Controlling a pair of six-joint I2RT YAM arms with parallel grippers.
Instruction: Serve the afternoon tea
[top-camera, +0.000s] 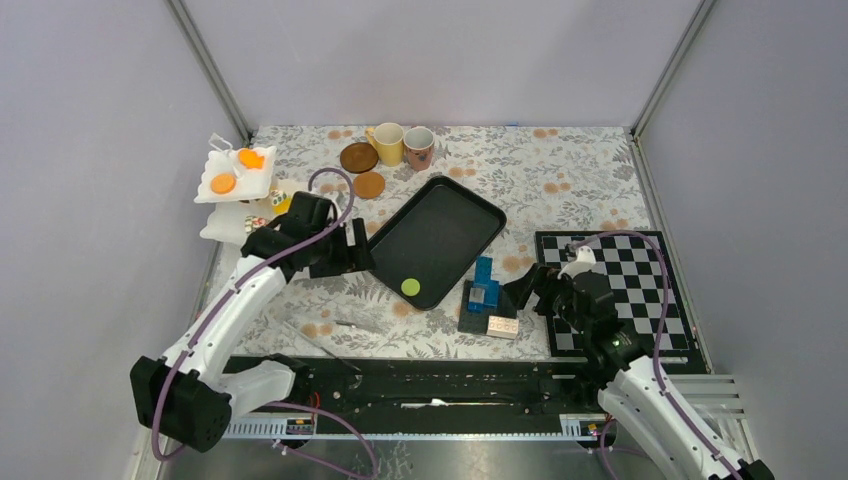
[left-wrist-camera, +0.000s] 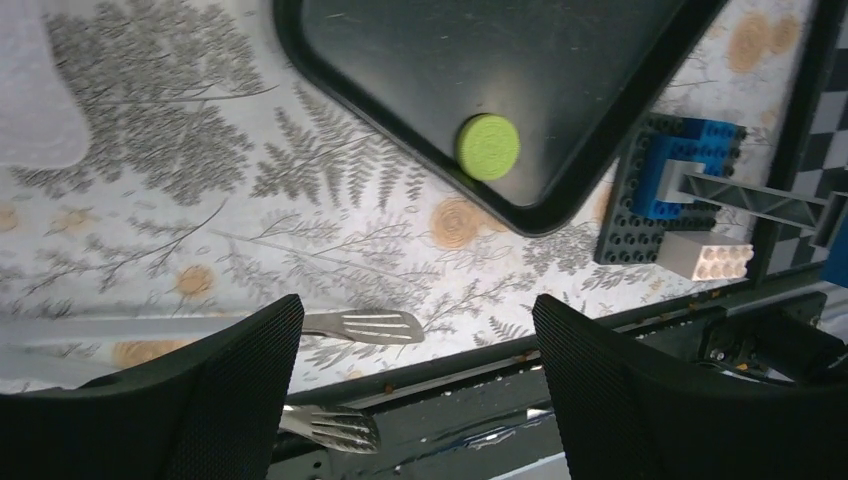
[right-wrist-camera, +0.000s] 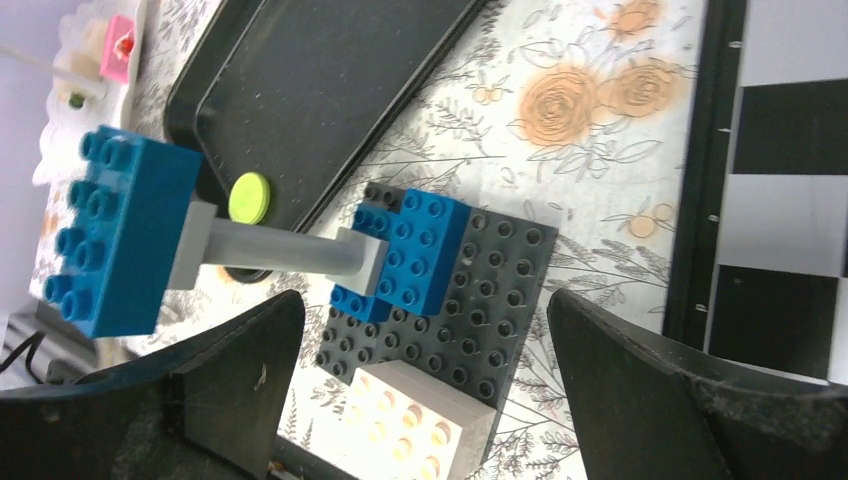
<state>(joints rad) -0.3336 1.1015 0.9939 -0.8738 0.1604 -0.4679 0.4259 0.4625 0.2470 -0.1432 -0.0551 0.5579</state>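
Soft, even light falls from above, so the counter (top-camera: 560, 170) looks bright and the shadows are faint. The top view is sharp. In the wrist views the black tray (top-camera: 440, 240) has a pale shine. Up close, the left hand (left-wrist-camera: 418, 310) and right hand (right-wrist-camera: 428, 300) look dark, and the white stand (left-wrist-camera: 30, 90) looks washed out.

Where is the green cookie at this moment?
In the top view, the green cookie lies inside the black tray, at its near corner, just left of the building-brick stack.
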